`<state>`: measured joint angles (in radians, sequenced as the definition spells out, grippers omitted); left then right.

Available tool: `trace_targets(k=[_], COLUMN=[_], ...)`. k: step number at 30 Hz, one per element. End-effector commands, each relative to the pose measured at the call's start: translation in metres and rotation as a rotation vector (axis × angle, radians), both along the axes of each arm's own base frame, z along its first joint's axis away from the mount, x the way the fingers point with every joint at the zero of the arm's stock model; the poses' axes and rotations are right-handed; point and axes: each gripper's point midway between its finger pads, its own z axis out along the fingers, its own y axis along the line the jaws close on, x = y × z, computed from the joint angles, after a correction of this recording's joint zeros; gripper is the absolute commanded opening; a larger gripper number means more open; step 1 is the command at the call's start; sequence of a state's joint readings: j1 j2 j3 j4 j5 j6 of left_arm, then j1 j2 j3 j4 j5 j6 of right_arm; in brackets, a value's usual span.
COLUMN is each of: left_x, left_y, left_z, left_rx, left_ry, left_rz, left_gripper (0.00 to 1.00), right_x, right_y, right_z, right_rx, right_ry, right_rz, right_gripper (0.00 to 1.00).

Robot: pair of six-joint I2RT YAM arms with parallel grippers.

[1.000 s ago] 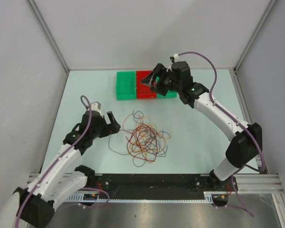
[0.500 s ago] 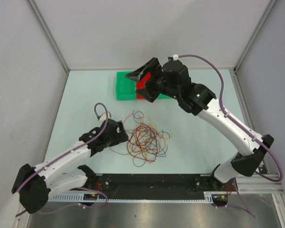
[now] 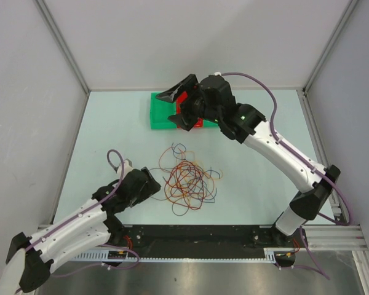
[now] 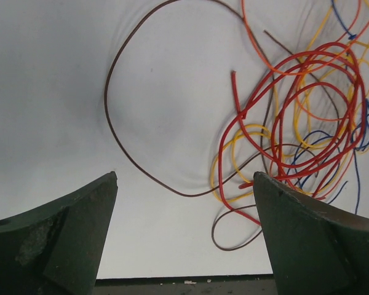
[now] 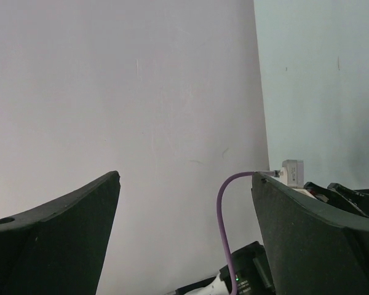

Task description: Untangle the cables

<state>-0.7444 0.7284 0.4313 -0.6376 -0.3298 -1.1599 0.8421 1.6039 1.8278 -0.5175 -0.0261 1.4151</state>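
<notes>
**Both end effectors wide, cables loose on the surface**

Top view: I see the cables (image 3: pixel 187 181) lying in one tangled heap of red, orange, yellow, blue and brown loops on the pale surface (image 3: pixel 258 160), near its front middle. My left end effector (image 3: pixel 149 184) sits low just beside the heap's left edge, pointed at it. From here I cannot tell whether it touches a loop. My right end effector (image 3: pixel 176 107) is up over the green and red bins (image 3: pixel 160 117) at the back, well apart from the heap, with its jaws spread and empty.

Left wrist view: the left end effector (image 4: pixel 184 181) stands wide with nothing between its fingers. A brown loop (image 4: pixel 106 101) lies on the surface ahead of the gap, and the denser tangle (image 4: pixel 307 98) is off to the right.

Right wrist view: the right end effector (image 5: pixel 184 178) gapes wide, holding nothing, and faces a grey wall (image 5: pixel 111 92). A purple arm cable (image 5: pixel 220 209) shows between its fingers.
</notes>
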Motion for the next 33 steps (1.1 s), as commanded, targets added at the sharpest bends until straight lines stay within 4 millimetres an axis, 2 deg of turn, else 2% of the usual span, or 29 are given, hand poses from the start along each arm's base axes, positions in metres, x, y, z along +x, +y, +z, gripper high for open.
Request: trace_targets(k=[1, 5, 7, 14, 20, 22, 25, 26, 28, 29, 31, 32, 33], left_x=[-0.006, -0.009, -0.01, -0.001, 0.008, 0.008, 0.008, 0.008, 0.01, 0.011, 0.018, 0.022, 0.03], left_y=[0.003, 0.004, 0.005, 0.0, -0.003, -0.004, -0.005, -0.004, -0.004, -0.004, -0.01, -0.008, -0.011], left_z=[-0.013, -0.021, -0.026, -0.03, -0.032, -0.035, -0.042, -0.044, -0.045, -0.045, -0.036, -0.031, -0.017], left_rx=[-0.019, -0.022, -0.02, -0.006, 0.011, 0.018, 0.027, 0.037, 0.053, 0.066, 0.063, 0.083, 0.082], left_ry=[0.032, 0.046, 0.048, 0.036, 0.015, 0.022, 0.029, 0.034, 0.036, 0.034, 0.008, -0.008, -0.038], left_rz=[0.053, 0.06, 0.06, 0.054, 0.048, 0.042, 0.029, 0.029, 0.021, 0.009, -0.013, -0.018, -0.01], left_gripper=[0.96, 0.96, 0.95, 0.87, 0.79, 0.72, 0.56, 0.44, 0.29, 0.15, 0.0, 0.0, 0.0], right_x=[0.001, -0.003, 0.001, 0.014, 0.021, 0.026, 0.031, 0.035, 0.037, 0.04, 0.043, 0.046, 0.046], right_y=[0.011, 0.013, 0.011, 0.021, 0.021, 0.017, 0.008, 0.003, -0.001, -0.005, -0.008, -0.011, -0.011], right_z=[0.025, 0.034, 0.027, -0.016, -0.041, -0.049, -0.053, -0.058, -0.058, -0.066, -0.067, -0.072, -0.075], right_rx=[0.065, 0.06, 0.038, 0.022, -0.005, -0.008, -0.013, -0.021, -0.017, -0.027, -0.019, -0.033, -0.034], right_ry=[-0.011, -0.053, -0.058, 0.021, 0.057, 0.076, 0.086, 0.087, 0.079, 0.085, 0.066, 0.05, 0.028], right_rz=[0.032, 0.022, 0.011, 0.071, 0.092, 0.091, 0.082, 0.07, 0.06, 0.054, 0.05, 0.051, 0.069], right_gripper=[0.92, 0.96, 0.98, 0.93, 0.91, 0.9, 0.88, 0.87, 0.87, 0.86, 0.85, 0.83, 0.82])
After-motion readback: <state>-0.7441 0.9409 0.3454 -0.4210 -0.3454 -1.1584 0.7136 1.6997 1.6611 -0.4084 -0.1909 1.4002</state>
